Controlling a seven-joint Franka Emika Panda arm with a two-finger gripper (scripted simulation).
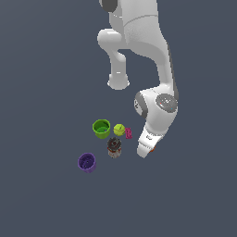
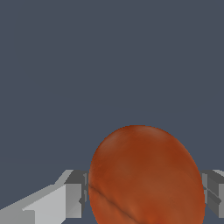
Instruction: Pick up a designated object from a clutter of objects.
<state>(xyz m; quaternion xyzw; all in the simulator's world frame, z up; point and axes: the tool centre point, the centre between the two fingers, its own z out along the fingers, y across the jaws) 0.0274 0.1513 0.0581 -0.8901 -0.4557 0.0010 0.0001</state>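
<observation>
The designated object, an orange-red ball [image 2: 146,179], fills the space between my gripper's [image 2: 144,194] grey fingers [image 2: 74,197]; a finger presses against each of its sides. In the exterior view the gripper [image 1: 146,151] points down at the right of the clutter. Only an orange sliver of the ball [image 1: 154,148] shows beside the white hand there. The clutter lies to the exterior view's left of it: a green cup [image 1: 101,128], a yellow-green ball [image 1: 119,129], a tiny pink piece [image 1: 128,133], a dark brown-and-white can [image 1: 114,147] and a purple cup [image 1: 86,162].
The arm's white base [image 1: 118,82] stands behind the clutter, and its links arch over the right side. The dark grey floor [image 1: 194,199] runs flat all around the items.
</observation>
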